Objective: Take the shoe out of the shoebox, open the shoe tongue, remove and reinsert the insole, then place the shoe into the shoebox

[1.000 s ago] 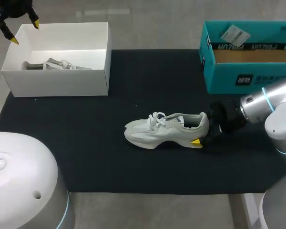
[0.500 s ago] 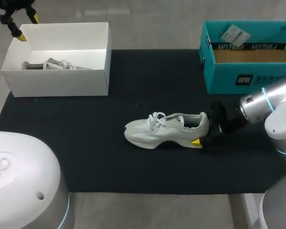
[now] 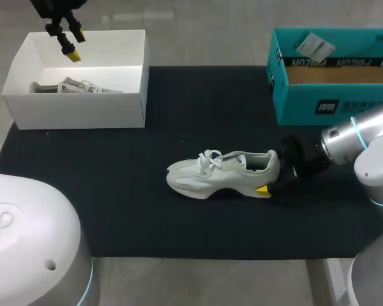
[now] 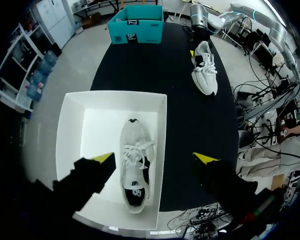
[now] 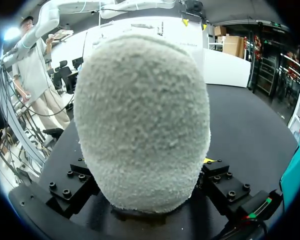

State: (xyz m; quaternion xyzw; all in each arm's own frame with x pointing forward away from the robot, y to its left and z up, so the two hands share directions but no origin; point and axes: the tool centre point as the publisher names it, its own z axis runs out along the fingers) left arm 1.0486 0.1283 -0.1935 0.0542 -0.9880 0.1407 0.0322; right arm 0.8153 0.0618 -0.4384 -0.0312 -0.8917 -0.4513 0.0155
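A pale grey shoe (image 3: 220,173) stands on its sole on the black mat (image 3: 147,210), toe to the left. My right gripper (image 3: 272,173) is at its heel with the jaws wide, one finger on each side; the fuzzy heel (image 5: 142,115) fills the gap between the fingers, so it is shut on it. A second shoe (image 3: 76,86) lies inside the white shoebox (image 3: 76,111) at the back left. My left gripper (image 3: 75,46) hangs open above the box's back wall. In the left wrist view that shoe (image 4: 135,167) lies under the open left gripper (image 4: 155,158).
A teal cardboard box (image 3: 332,95) with a tag in it stands at the back right, partly off the mat. The left wrist view shows the teal box (image 4: 136,25) and the mat shoe (image 4: 206,70) beyond the white shoebox (image 4: 75,130).
My left gripper has moved right from the shoebox's far left corner to above its back wall, turning as it went. The right arm and the shoe on the mat have not moved.
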